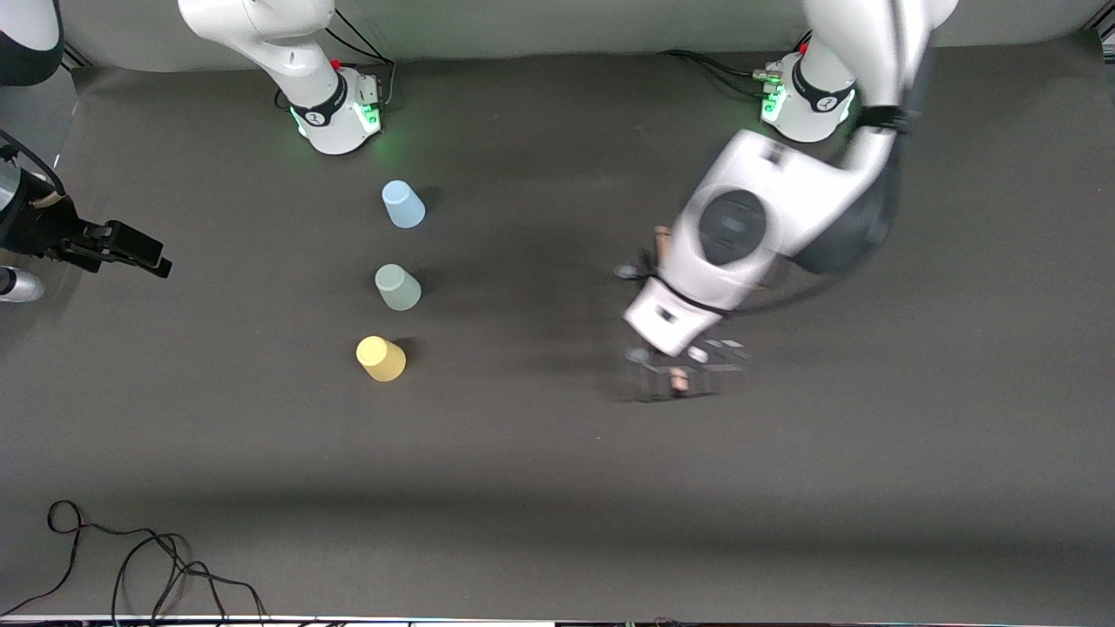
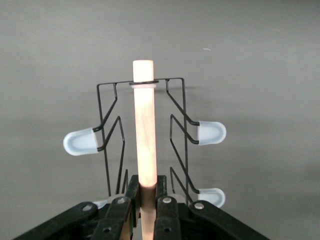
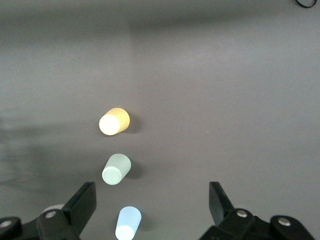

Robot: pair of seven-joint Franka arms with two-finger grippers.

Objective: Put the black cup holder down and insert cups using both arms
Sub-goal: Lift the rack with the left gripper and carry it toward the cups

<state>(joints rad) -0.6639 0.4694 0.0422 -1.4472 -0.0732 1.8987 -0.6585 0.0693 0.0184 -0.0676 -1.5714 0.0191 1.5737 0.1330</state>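
The black cup holder (image 1: 684,380) hangs under my left hand, low over the table toward the left arm's end; I cannot tell whether it touches. My left gripper (image 2: 146,192) is shut on its wooden rod handle (image 2: 144,125), with pale-tipped pegs (image 2: 211,132) sticking out on both sides. Three cups stand upside down in a row near the right arm's end: blue (image 1: 403,205) farthest from the front camera, green (image 1: 398,287) in the middle, yellow (image 1: 381,359) nearest. My right gripper (image 3: 152,194) is held high, open and empty, looking down on the blue cup (image 3: 128,225).
A loose black cable (image 1: 148,566) lies near the table's front edge at the right arm's end. The two arm bases (image 1: 335,113) (image 1: 806,100) stand along the edge farthest from the front camera. Dark matting (image 1: 540,453) covers the table.
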